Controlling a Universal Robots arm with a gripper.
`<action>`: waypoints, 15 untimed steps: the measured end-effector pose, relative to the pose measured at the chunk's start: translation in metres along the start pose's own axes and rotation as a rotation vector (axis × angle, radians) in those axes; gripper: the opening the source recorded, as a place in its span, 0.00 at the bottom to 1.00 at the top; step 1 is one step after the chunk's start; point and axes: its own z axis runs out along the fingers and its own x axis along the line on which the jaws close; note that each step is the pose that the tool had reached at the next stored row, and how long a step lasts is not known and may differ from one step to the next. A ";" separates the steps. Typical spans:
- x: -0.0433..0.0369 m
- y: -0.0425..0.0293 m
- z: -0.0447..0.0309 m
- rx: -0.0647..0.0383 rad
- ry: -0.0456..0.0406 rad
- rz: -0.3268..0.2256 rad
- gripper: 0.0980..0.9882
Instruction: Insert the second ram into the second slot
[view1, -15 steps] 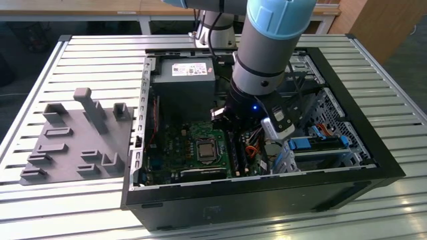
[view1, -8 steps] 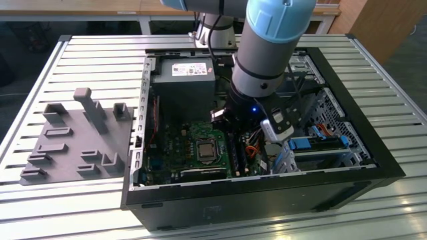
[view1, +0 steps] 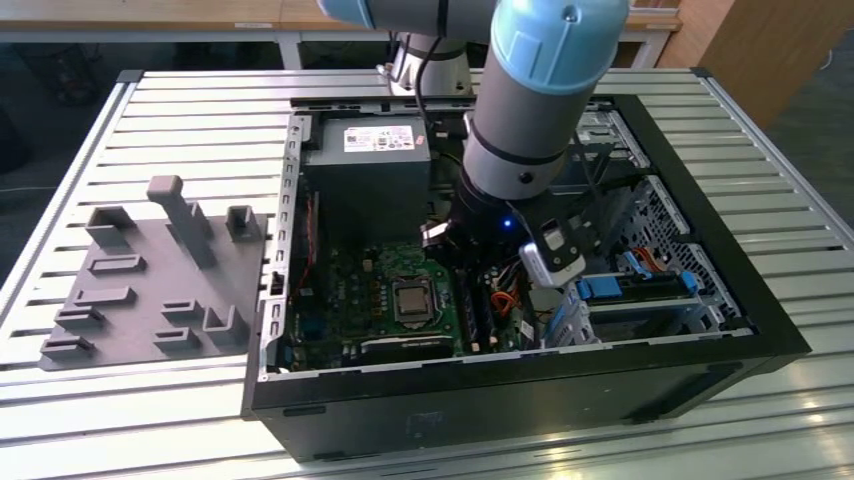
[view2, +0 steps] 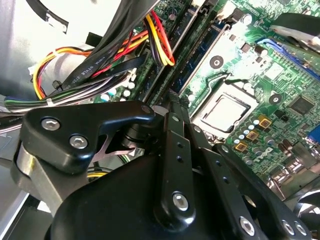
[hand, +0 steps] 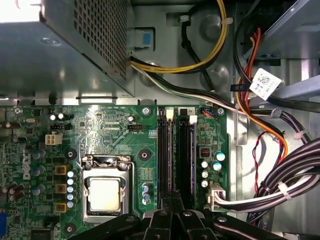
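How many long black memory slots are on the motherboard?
2, side by side in the first wrist view: the slot nearer the processor socket and the slot farther from it. The gripper hides one end of both.

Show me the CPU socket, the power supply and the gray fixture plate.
CPU socket (hand: 104, 194): first wrist view, on the shiny middle of the chip.
Power supply (view1: 367, 175): exterior view, on its dark top face.
Fixture plate (view1: 140, 300): exterior view, on its flat base.
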 end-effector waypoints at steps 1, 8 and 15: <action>0.0000 -0.0001 0.0006 0.000 0.0001 0.000 0.00; -0.0002 -0.0001 0.0032 0.000 -0.0001 0.000 0.00; 0.0003 0.0004 -0.0064 -0.001 -0.0002 0.000 0.00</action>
